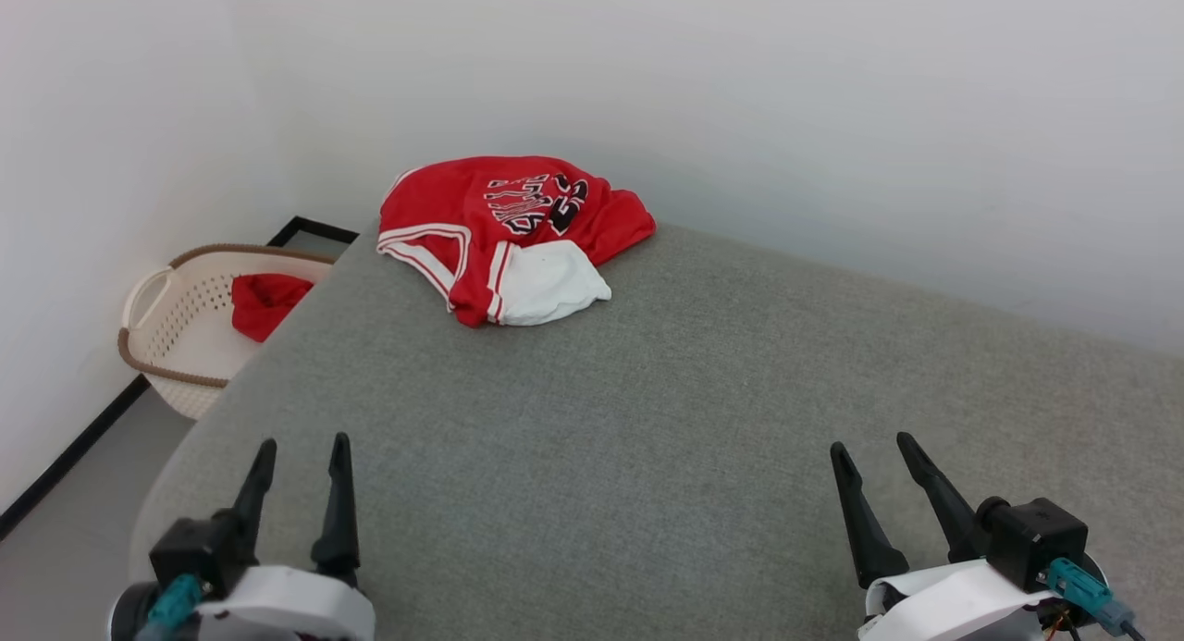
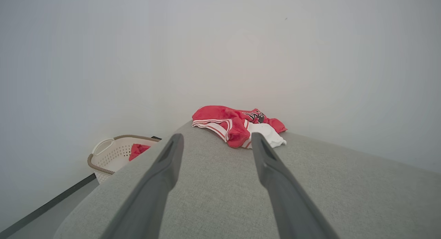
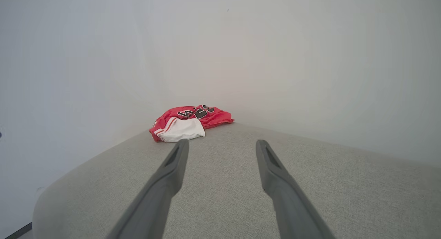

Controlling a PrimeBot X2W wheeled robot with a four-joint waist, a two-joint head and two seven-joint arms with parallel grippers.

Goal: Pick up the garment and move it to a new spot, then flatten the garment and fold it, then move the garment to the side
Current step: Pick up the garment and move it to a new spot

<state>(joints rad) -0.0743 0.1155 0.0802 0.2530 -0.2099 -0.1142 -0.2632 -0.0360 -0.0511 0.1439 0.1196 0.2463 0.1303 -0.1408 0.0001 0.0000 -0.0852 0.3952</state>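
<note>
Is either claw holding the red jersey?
No, the left gripper and the right gripper hang open and empty, well short of the garment.

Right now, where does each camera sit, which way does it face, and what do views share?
Head view: on the head, facing forward and down over the grey fabric surface at the red jersey shirt; left gripper and right gripper, both open, below.
Left wrist view: on the left wrist, looking along its dark fingers toward the shirt.
Right wrist view: on the right wrist, along its dark fingers, shirt ahead-left.
Shared: all show the shirt; head and left wrist views also the white perforated basket.
</note>
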